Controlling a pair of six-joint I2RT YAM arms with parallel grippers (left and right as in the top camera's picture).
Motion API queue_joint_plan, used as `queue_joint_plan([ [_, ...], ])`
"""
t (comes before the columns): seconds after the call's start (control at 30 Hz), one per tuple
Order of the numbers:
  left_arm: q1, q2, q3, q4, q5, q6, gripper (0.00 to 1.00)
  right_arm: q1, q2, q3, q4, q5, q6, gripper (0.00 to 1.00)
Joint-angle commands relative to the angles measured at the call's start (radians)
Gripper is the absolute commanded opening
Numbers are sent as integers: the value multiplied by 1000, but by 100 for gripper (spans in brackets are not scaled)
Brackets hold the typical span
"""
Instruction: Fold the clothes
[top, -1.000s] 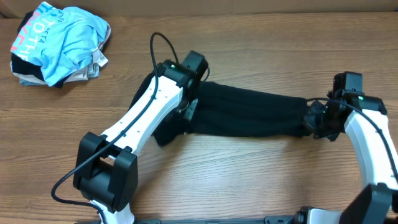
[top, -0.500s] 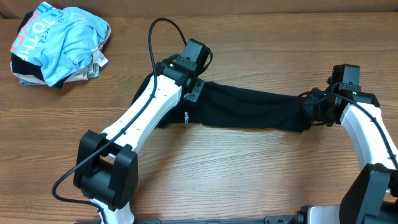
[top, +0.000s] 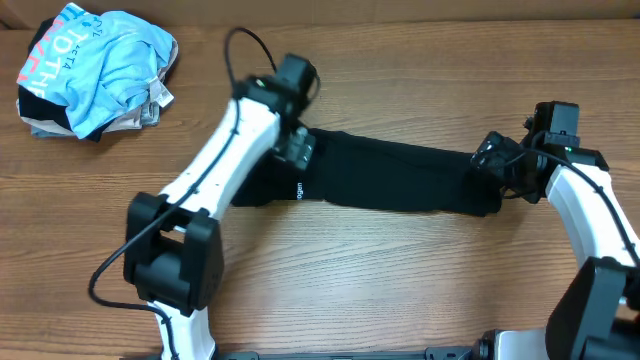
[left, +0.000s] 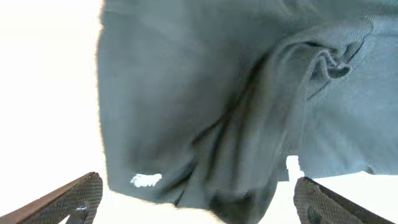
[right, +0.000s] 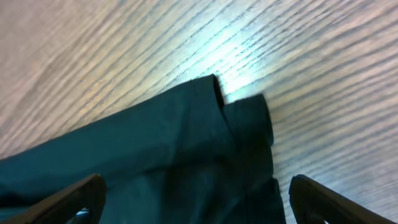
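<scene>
Overhead: The shirt (top: 400, 180) lies on the tabletop (top: 400, 290) as a long, narrow dark band running from under the left arm across to the right arm. Against the picture of a second ago, the band is straighter and thinner and has shifted toward the far edge. The bunched knot then seen at its right end is gone. The left fingers (top: 300, 150) stand over the band's left end and the right fingers (top: 492, 157) over its right end. The light-blue T-shirt (top: 100, 60) sits on its pile in the far left corner, well apart and unmoved.

Left wrist: The left fingers (left: 78, 198) are spread wide and grasp nothing. The shirt lies beneath them, with a ridge of creased cloth running across it. A small white logo (left: 146, 180) shows near the lower edge. The tabletop here is washed out to white.

Right wrist: The right fingers (right: 74, 198) are likewise spread and released. A corner of the shirt rests flat on the wood grain, with a small stepped overlap at its edge.

Assessment: The stretch-and-lay step appears complete, with both ends let go and the shirt resting narrowed lengthwise. A crosswise fold likely remains. The ridge under the left arm may need smoothing first, or the next fold could set unevenly.
</scene>
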Motion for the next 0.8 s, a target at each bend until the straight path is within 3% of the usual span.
queue_joint_plan([
  [0.0,50,-9,179,-100,54,-10,100,5,80,-13,12,-21,-48,98],
  [0.2,95,-9,396,-252,70,-10,100,4,199,-13,14,-63,-87,96],
  [0.3,107,-9,456,-282,69,-6,100,5,228,-17,15,-114,-100,86],
  [0.37,113,-9,469,-286,69,-6,100,5,237,-18,15,-138,-99,67],
  [0.4,116,-9,470,-286,69,-6,100,5,237,-18,14,-140,-98,52],
  [0.43,119,-9,470,-288,69,-6,100,4,237,-18,14,-140,-94,27],
  [0.47,122,-8,470,-292,69,-6,100,4,237,-17,11,-140,-91,11],
  [0.5,126,-8,470,-297,69,-6,100,4,237,-17,8,-140,-88,4],
  [0.77,173,-8,472,-314,88,-10,100,-161,221,115,-194,-126,-70,4],
])
